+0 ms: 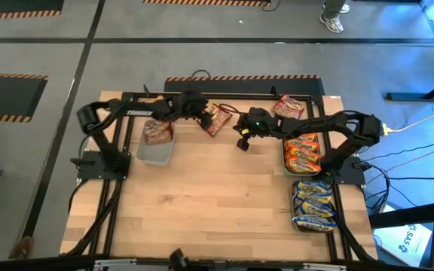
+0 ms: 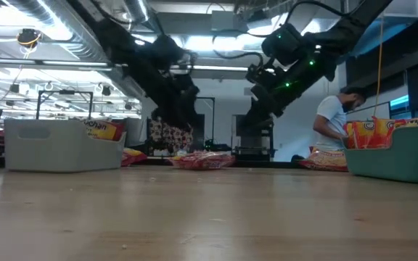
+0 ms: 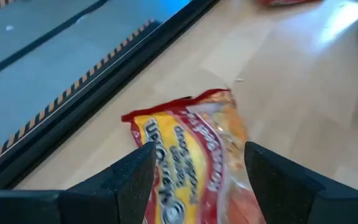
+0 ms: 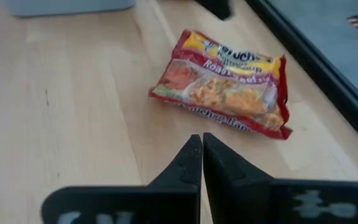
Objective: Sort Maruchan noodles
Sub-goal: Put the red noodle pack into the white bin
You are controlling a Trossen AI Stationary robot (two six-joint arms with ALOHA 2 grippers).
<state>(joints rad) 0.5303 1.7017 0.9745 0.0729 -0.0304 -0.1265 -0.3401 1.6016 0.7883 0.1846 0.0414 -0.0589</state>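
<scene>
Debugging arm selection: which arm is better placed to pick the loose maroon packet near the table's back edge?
Left. The left gripper is open astride the maroon packet; the right gripper is shut beside it.

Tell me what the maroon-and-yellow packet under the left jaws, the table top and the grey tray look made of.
Maroon-and-yellow packet: thin glossy plastic film, judging by its crinkles and sheen. Table top: pale wood, probably sealed butcher block, with visible plank seams and grain. Grey tray: likely matte moulded plastic, with smooth opaque walls and rounded corners.
</scene>
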